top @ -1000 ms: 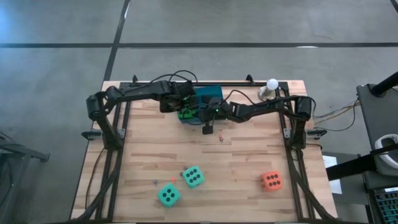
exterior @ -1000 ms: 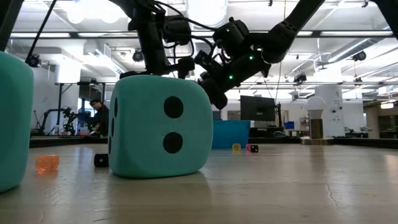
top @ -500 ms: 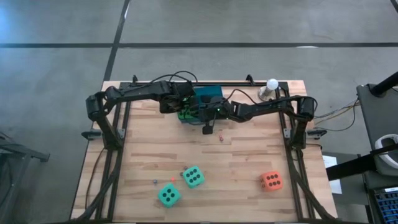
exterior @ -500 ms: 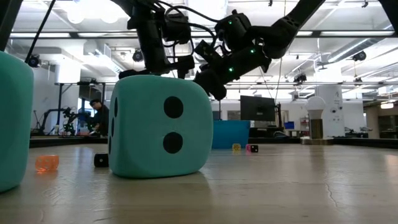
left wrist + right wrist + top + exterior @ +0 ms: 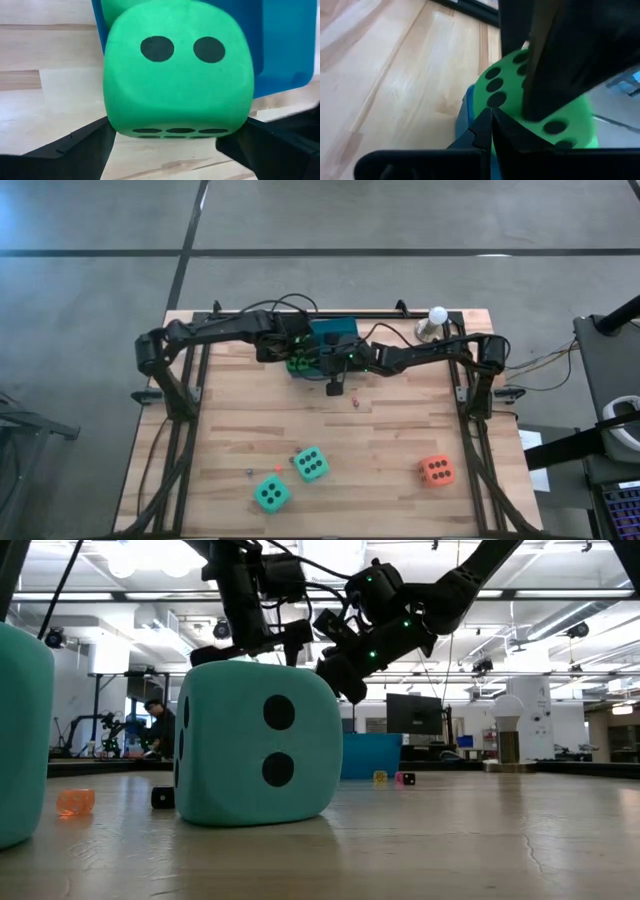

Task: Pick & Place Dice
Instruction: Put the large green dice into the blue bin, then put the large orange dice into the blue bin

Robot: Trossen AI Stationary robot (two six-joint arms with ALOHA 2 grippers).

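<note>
Die (image 5: 177, 80) is being straddled by the left gripper (image 5: 170, 142), fingers (image 5: 75, 150) spread wide on either side of it, over the tray (image 5: 285, 45) rim. Right gripper (image 5: 487, 132), fingers pressed shut, is being held just beside that die, holding nothing.

A: From my station the counter (image 5: 380, 440) reads as pale wood planks, smooth with a faint sheen.

B: Same here. The green die (image 5: 175, 75) looks matt and soft, like foam, and the blue tray (image 5: 280, 45) looks like smooth plastic.

A: My left hand (image 5: 165, 145) looks matt black.
</note>
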